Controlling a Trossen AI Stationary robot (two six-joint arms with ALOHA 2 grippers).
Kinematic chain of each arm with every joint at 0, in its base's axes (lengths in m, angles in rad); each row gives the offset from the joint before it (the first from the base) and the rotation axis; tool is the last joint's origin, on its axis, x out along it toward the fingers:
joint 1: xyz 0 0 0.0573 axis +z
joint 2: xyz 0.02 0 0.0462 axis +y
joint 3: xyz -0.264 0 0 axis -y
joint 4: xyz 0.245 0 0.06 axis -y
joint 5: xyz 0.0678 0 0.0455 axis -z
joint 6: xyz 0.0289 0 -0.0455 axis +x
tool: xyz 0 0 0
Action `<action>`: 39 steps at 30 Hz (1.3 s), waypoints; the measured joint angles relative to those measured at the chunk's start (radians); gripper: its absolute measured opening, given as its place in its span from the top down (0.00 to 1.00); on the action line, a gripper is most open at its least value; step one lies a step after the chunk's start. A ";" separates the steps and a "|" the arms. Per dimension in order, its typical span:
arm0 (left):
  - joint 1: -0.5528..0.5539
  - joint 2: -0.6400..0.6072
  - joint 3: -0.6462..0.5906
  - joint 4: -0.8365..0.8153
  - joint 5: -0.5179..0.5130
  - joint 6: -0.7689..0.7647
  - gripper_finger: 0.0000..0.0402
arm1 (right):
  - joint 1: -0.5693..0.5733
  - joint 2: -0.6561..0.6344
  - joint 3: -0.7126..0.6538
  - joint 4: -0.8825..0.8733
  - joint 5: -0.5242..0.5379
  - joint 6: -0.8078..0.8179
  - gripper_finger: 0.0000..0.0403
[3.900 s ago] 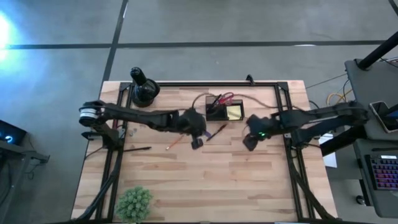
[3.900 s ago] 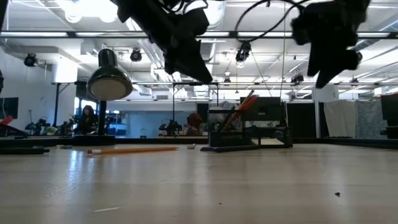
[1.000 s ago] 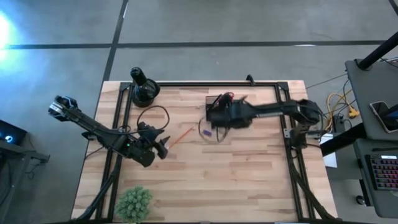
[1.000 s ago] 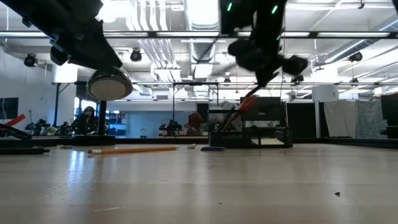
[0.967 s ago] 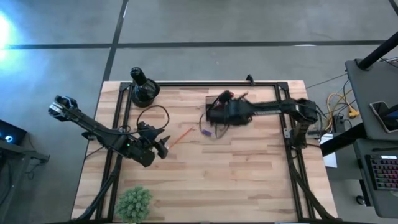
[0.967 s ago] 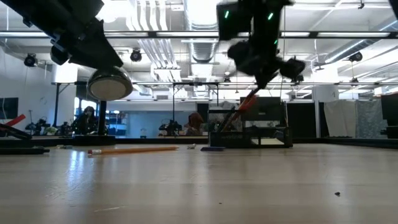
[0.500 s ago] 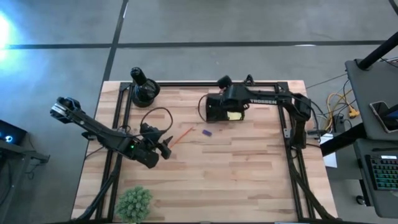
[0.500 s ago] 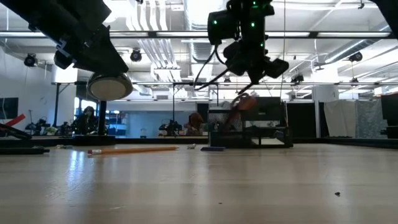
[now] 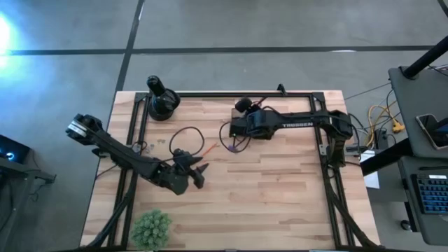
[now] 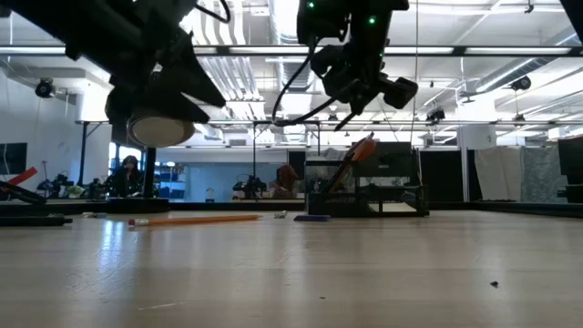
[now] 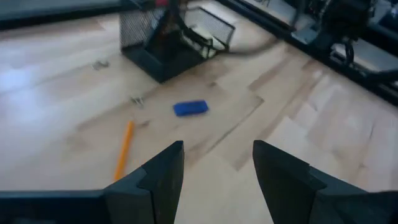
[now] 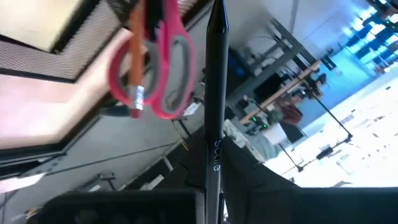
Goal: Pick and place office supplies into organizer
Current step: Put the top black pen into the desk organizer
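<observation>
The black mesh organizer (image 9: 246, 130) stands at the table's far middle, with red-handled scissors (image 12: 166, 59), an orange pencil (image 12: 134, 56) and a yellow sticky-note pad (image 12: 56, 22) in it. My right gripper (image 9: 249, 120) hovers above it, shut on a black pen (image 12: 216, 93). Another orange pencil (image 11: 124, 149) and a small purple piece (image 11: 190, 107) lie flat on the wood, nearer than the organizer. My left gripper (image 11: 217, 149) hangs open above the table's left-middle (image 9: 200, 173), nearer than the pencil and holding nothing. My right gripper pinches the black pen's shaft (image 12: 210, 180) between its two fingers. The pen runs on past the fingers toward the organizer's scissors compartment and is lifted clear of the table. How far back the pen reaches is hidden by the gripper.
A round black object with an upright knob (image 9: 161, 102) stands at the far left corner and a small green plant (image 9: 150, 229) at the near left edge. A dark cable (image 9: 183, 134) loops over the wood. Black frame rails (image 9: 325, 150) line the table's sides.
My left gripper has moved toward the table's left and near edges, opening. My right arm has swung toward the far edge and turned, its gripper coming over the organizer and shutting on the pen.
</observation>
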 joint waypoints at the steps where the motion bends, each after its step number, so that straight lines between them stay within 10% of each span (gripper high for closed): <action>1: -0.002 0.019 0.000 0.015 0.014 0.000 0.56 | -0.004 0.000 0.003 0.010 0.002 -0.010 0.97; 39: -0.014 0.096 -0.001 0.073 0.126 0.160 0.56 | -0.052 0.298 0.127 0.077 -0.015 0.004 0.97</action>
